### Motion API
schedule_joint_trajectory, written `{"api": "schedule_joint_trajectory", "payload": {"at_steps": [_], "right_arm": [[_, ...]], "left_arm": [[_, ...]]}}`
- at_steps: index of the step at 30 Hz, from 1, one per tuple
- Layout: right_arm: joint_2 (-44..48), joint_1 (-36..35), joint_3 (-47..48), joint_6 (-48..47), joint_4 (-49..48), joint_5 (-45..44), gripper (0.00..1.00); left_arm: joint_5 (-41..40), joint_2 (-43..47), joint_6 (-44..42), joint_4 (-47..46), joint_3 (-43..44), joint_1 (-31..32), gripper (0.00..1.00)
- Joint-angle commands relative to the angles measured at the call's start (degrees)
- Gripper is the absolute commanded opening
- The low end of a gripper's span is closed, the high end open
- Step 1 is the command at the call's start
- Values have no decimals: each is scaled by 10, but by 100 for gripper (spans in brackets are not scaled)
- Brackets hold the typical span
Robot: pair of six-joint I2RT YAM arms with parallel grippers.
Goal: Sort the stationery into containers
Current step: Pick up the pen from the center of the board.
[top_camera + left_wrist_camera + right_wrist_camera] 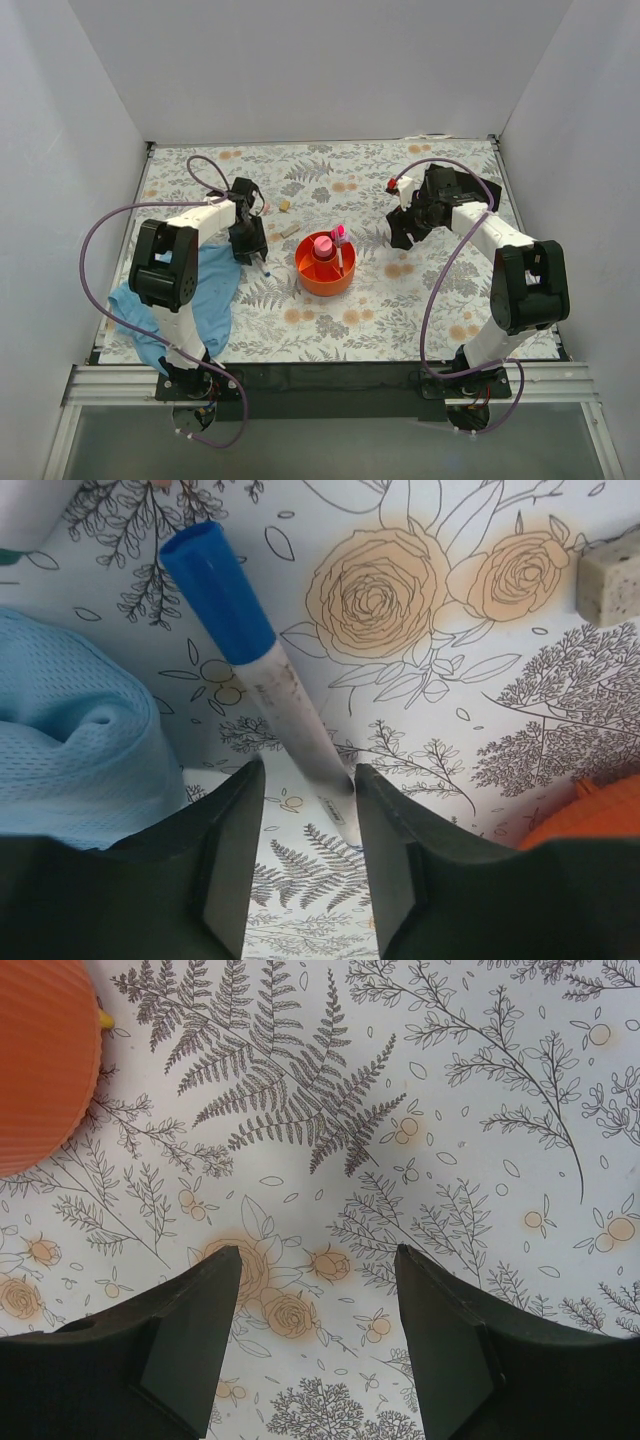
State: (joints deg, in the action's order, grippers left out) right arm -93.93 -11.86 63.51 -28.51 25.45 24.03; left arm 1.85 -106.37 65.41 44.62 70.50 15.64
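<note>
The orange organizer (325, 268) stands mid-table with a pink piece (323, 245) in its central cup and a pink-and-black highlighter (340, 242) upright in the ring. My left gripper (254, 254) is open just left of it, low over a white pen with a blue cap (240, 650). The pen's bare end lies between the jaws, against the right finger (385, 840). Two tan blocks (285, 206) (290, 230) lie behind it; one shows in the left wrist view (610, 575). My right gripper (403, 236) is open and empty over the cloth-covered table, right of the organizer (40, 1060).
A blue cloth (190, 300) lies bunched at the front left, touching the left arm's side; it fills the left of the left wrist view (80, 750). A white item with a green edge (25, 520) shows at that view's top left corner. White walls enclose the floral table (450, 300).
</note>
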Motion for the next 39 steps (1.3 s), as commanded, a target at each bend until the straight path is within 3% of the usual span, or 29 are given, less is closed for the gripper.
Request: {"api": "schedule_joint_trajectory", "payload": {"at_steps": [1,4,13,24,36,39], "right_arm": [[6,6,0,2,-9,12,72],[3,6,0,3,-8,13,72],[-8,7,8,7,-8,18,72],[1,11,-12,6,-11,22,72],[-1,12,-1,9,-1,15,72],[0,13,7,11,8,12,71]], "left_arm": [[10,-18,-22,-22,25,-4,34],[27,-26,-49,-37,33,-4,29],[-43,-71,-114,-59,40,-3,41],[-76,-96,-145,-85,39,16,37],[-23,-53,-193,-120,-26,56,1],[-1,-33,-197,-142,-56,56,0]]}}
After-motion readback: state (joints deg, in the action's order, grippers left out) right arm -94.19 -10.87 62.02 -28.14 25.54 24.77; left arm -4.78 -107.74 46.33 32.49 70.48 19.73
